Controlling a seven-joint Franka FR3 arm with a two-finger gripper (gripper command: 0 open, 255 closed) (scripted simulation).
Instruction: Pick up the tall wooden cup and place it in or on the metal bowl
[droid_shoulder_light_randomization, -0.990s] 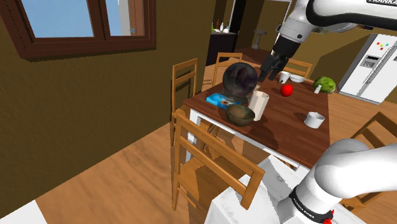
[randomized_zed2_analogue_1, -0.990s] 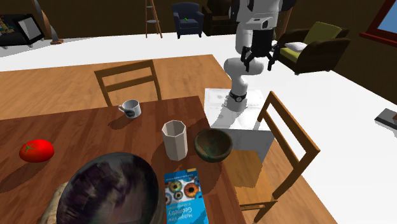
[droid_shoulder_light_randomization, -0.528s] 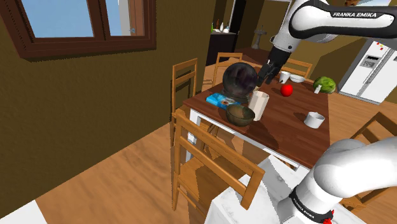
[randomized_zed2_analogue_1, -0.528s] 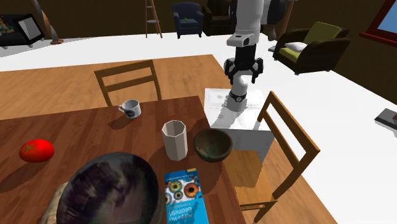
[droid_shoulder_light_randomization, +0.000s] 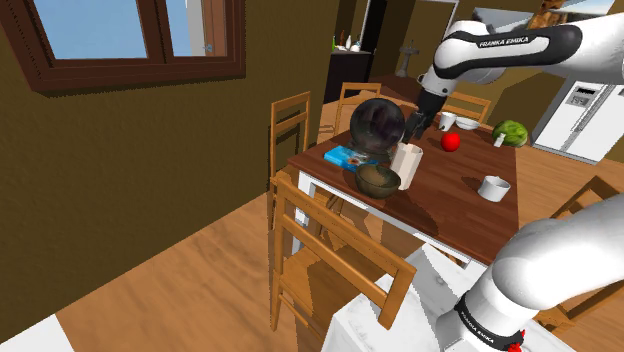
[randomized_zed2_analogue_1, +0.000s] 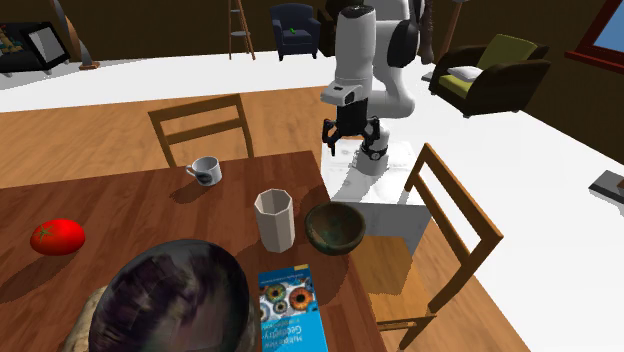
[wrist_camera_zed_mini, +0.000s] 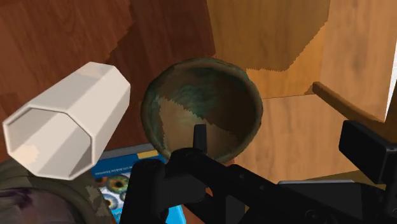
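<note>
While the arm reaches out over the table (droid_shoulder_light_randomization: 450, 200), we see the gripper (randomized_zed2_analogue_1: 349, 137) hanging in the air with its two black fingers set apart and nothing between them. From the shoulder view it is above the cup (randomized_zed2_analogue_1: 274, 218) and does not touch it. The cup is tall and eight-sided, drawn in a pale cream colour, and it stands upright on the brown table. Just beside it sits the bowl (randomized_zed2_analogue_1: 335, 228), dark with green and brown patches. We think there is a small gap between the two, but the shadow makes it hard to be sure. A blue book (randomized_zed2_analogue_1: 290, 310) lies flat near both. A red tomato (randomized_zed2_analogue_1: 57, 237) and a white mug (randomized_zed2_analogue_1: 205, 171) stand well apart from the cup.
</note>
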